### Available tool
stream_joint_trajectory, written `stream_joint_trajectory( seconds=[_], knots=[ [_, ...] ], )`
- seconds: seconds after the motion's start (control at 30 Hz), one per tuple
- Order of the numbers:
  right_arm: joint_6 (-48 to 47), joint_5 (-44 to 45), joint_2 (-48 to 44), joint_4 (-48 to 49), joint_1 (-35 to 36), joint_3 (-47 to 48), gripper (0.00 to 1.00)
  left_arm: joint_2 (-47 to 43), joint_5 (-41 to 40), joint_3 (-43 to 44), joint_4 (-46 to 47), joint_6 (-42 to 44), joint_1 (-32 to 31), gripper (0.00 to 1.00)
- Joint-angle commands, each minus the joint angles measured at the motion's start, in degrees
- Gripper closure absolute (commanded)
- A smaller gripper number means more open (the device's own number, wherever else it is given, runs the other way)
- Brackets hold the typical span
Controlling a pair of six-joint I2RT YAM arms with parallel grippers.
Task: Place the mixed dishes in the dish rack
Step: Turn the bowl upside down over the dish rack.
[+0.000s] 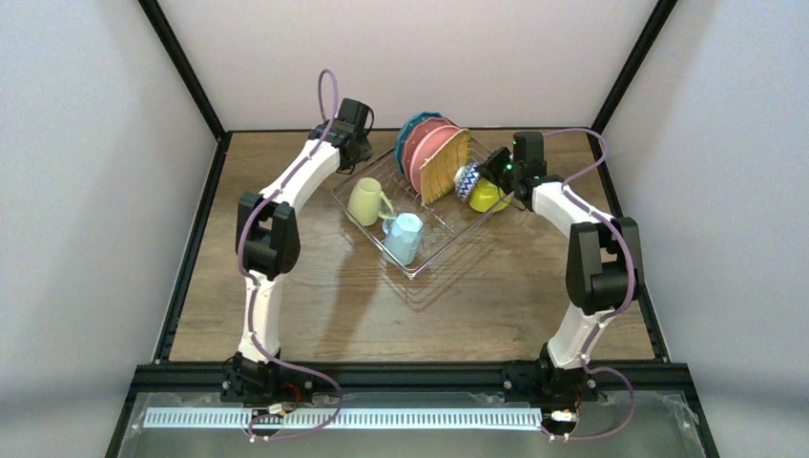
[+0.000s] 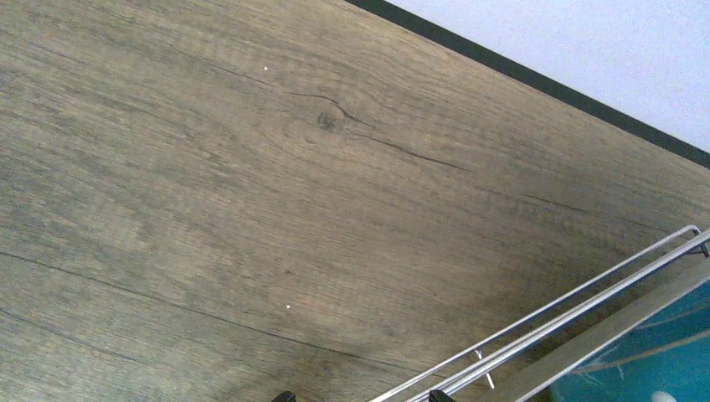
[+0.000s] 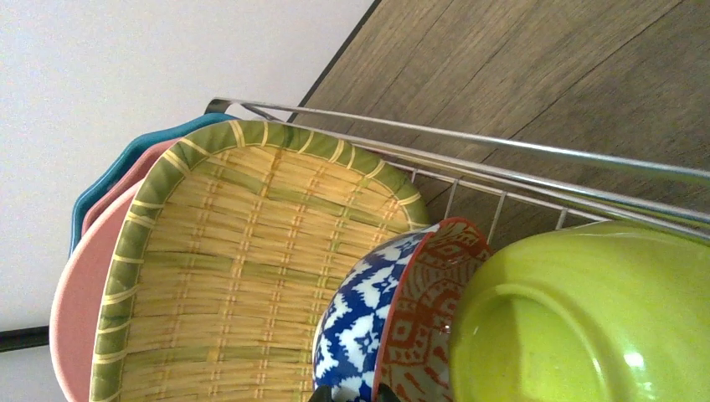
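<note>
A: Two bowls (image 3: 578, 327) are nested on edge at three o'clock in the dish rack (image 1: 441, 250). Slippage is risked if the blue-patterned bowl (image 3: 356, 322) is nudged by the right pincer (image 1: 491, 174), whose gap cannot be told.

B: Left pincer (image 1: 359, 157): parted, empty, at ten o'clock. Worktop (image 1: 315, 296): brown woodgrain. Walls (image 1: 95, 191): pale.

Worktop (image 1: 315, 315): dark wood-grain surface w/ one knot (image 2: 326, 121) in the grain (left wrist view). Black rails (image 1: 187, 258) run along left, right, far & near edges. Pale walls (image 1: 86, 191) rise beyond the rails. White slotted strip (image 1: 401, 418) lies outside the near edge.
</note>
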Motion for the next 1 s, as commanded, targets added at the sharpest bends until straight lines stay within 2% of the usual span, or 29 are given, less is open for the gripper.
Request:
stream_joint_trajectory(
  seconds=[0.0, 0.37, 0.97],
  knots=[
    [-3.31, 4.79, -0.46, -6.87, -1.00, 0.07, 0.76, 0.76, 1.42, 0.69, 0.42, 1.35, -0.51, 0.09],
    [-4.17, 5.77, -0.17, -8.32, -1.00, 0.85, 0.76, -1.03, 5.71, 0.67, 2.16, 3.95, -0.82, 0.08],
    [-5.69, 7.83, -2.14, -11.05, -0.95, 0.00, 0.76, -1.96, 6.02, 0.72, 2.29, 4.77, -1.60, 0.08]
  ],
)
